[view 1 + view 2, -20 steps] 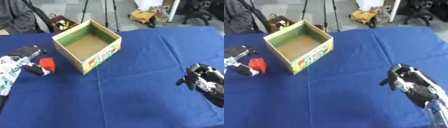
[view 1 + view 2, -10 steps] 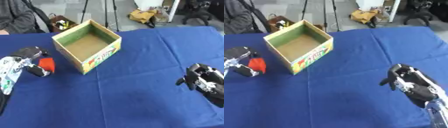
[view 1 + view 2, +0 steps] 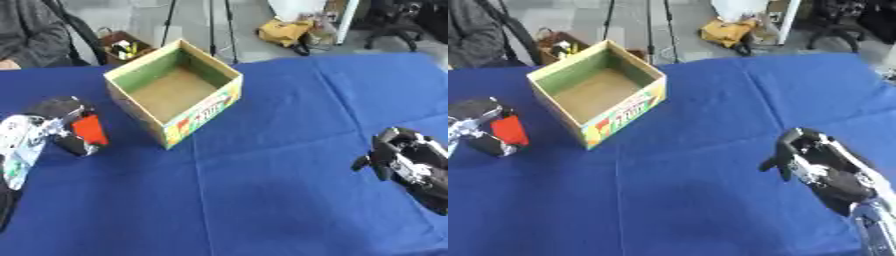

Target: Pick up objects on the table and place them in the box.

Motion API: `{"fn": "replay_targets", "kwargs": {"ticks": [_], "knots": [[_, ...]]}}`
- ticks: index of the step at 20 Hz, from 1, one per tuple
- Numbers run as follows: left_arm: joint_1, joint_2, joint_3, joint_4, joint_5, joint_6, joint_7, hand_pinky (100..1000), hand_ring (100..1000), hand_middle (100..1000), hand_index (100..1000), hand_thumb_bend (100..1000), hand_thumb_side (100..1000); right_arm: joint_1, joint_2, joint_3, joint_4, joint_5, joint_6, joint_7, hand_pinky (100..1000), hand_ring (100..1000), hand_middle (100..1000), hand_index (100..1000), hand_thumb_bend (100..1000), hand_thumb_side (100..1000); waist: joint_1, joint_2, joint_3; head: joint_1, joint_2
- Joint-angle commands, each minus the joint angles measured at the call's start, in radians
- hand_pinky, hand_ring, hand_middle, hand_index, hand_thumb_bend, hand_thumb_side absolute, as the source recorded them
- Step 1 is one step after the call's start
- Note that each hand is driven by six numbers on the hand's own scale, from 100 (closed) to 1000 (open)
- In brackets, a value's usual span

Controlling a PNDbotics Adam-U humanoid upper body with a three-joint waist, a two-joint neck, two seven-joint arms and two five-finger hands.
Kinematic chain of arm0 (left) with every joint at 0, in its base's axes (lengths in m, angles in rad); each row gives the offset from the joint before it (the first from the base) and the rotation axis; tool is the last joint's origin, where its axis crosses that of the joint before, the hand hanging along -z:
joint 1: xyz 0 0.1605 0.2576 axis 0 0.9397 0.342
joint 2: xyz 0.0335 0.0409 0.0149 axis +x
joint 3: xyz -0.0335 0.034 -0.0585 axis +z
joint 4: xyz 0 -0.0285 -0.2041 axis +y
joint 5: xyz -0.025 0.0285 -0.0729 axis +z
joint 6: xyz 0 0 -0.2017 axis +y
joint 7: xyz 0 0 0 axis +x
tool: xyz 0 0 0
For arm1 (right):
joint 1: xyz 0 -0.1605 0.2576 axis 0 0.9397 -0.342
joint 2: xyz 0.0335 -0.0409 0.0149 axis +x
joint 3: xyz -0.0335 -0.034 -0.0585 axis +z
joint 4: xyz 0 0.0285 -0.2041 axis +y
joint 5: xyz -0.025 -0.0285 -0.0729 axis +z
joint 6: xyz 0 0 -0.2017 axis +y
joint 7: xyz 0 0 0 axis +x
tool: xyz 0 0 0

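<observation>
Blue cloth covers our table (image 3: 262, 200), with an open cardboard box with green inner walls (image 3: 172, 92) standing just right of our left hand (image 3: 54, 125). That hand curls around a small red block (image 3: 89, 129). Lifted too low, the block could catch the box's near wall and slip out. Our right hand (image 3: 815, 165) hangs empty, fingers curled.

The box (image 3: 175, 99) sits on the table (image 3: 271, 200) toward the far left. Left hand (image 3: 63, 125) is just left of it, holding a block (image 3: 89, 130), and the right hand (image 3: 820, 167) is way off right.
</observation>
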State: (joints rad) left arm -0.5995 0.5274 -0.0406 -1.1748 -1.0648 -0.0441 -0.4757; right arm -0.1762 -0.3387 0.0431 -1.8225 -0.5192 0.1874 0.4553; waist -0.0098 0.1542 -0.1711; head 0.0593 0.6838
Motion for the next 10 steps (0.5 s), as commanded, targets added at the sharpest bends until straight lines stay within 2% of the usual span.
{"fn": "replay_targets", "kwargs": {"ticks": [1, 3, 4, 6, 10], "knots": [[-0.015, 0.014, 0.014, -0.007, 0.008, 0.009, 0.025, 480, 306, 288, 674, 197, 153, -0.008, -0.014, -0.007, -0.009, 0.009, -0.001, 0.004, 591, 312, 347, 385, 100, 139, -0.001, -0.013, -0.001, -0.003, -0.008], [-0.014, 0.014, 0.015, -0.009, 0.013, 0.015, 0.052, 480, 306, 288, 674, 197, 153, -0.008, -0.014, -0.006, -0.009, 0.009, -0.001, 0.004, 591, 312, 347, 385, 100, 139, -0.001, -0.013, -0.001, -0.003, -0.009], [-0.015, 0.013, 0.015, -0.010, 0.015, 0.017, 0.061, 357, 165, 153, 582, 138, 125, -0.008, -0.014, -0.006, -0.009, 0.009, -0.001, 0.004, 591, 312, 347, 385, 100, 139, -0.001, -0.013, -0.001, -0.003, -0.009], [-0.016, 0.012, 0.027, -0.039, 0.037, 0.021, 0.094, 326, 122, 114, 551, 130, 120, -0.008, -0.014, -0.007, -0.009, 0.008, -0.002, 0.004, 591, 312, 347, 385, 100, 139, -0.002, -0.013, 0.001, -0.004, -0.010], [-0.022, 0.011, 0.048, -0.112, 0.093, 0.033, 0.118, 312, 100, 100, 523, 131, 120, -0.007, -0.014, -0.007, -0.008, 0.008, -0.002, 0.003, 591, 313, 347, 385, 100, 140, -0.003, -0.014, 0.003, -0.005, -0.010]]}}
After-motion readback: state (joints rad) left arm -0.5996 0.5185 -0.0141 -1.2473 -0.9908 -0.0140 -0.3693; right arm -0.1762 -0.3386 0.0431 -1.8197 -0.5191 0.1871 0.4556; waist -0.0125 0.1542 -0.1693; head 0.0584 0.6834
